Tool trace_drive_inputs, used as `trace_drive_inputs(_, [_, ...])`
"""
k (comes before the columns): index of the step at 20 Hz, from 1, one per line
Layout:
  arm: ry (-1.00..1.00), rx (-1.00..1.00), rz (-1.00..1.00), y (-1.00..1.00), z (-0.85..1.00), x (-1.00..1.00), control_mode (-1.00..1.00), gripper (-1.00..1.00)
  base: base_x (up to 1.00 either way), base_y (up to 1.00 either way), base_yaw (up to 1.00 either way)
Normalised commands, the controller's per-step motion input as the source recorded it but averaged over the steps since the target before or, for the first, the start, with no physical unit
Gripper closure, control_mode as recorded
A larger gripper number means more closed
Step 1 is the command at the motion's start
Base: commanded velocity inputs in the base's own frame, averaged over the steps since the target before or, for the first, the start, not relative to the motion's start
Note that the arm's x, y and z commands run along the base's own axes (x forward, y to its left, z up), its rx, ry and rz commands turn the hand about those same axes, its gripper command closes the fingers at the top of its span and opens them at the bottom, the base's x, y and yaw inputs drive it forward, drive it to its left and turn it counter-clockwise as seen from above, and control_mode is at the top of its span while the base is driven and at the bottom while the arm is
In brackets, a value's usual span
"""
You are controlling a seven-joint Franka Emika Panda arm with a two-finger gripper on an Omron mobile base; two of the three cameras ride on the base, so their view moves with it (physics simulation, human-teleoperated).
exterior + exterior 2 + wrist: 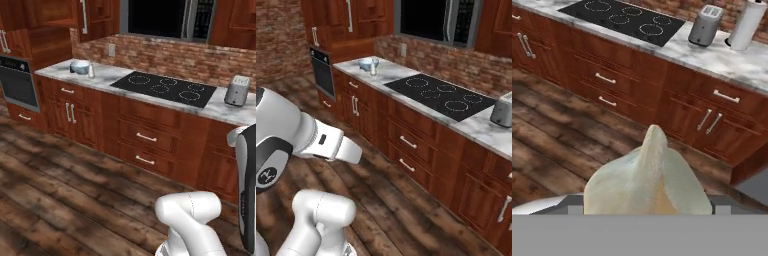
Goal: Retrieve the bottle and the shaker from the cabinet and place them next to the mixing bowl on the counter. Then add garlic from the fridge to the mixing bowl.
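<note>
I've got the garlic bulb (648, 177) clamped in the gripper (648, 212), its pointed tip up, carried clear of the floor. The mixing bowl (79, 66) waits far along the marble counter (112, 75) beside the shaker (91, 70), so I judge the base must drive left past the cooktop (165, 88).

From my left base view, the pale round mixing bowl (79, 66) sits on the marble counter (107, 76), the small clear shaker (91, 70) just beside it. Right of them lies the black glass cooktop (165, 88), then the grey metal toaster (237, 90). A white garlic bulb (649, 180) sits between my gripper's fingers.
</note>
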Motion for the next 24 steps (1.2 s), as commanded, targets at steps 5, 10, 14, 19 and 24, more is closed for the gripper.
trace_drive_inputs(5, [0.00,0.00,0.00,0.00,0.00,0.00,1.00,1.00,1.00,0.96,0.22])
trace_drive_inputs(10, [0.00,0.00,0.00,0.00,0.00,0.00,1.00,1.00,1.00,0.98,0.21])
trace_drive_inputs(14, [0.00,0.00,0.00,0.00,0.00,0.00,1.00,1.00,1.00,0.99,0.20])
trace_drive_inputs(19, [0.00,0.00,0.00,0.00,0.00,0.00,1.00,1.00,1.00,0.96,0.16])
trace_drive_inputs(24, [0.00,0.00,0.00,0.00,0.00,0.00,1.00,1.00,1.00,0.99,0.01])
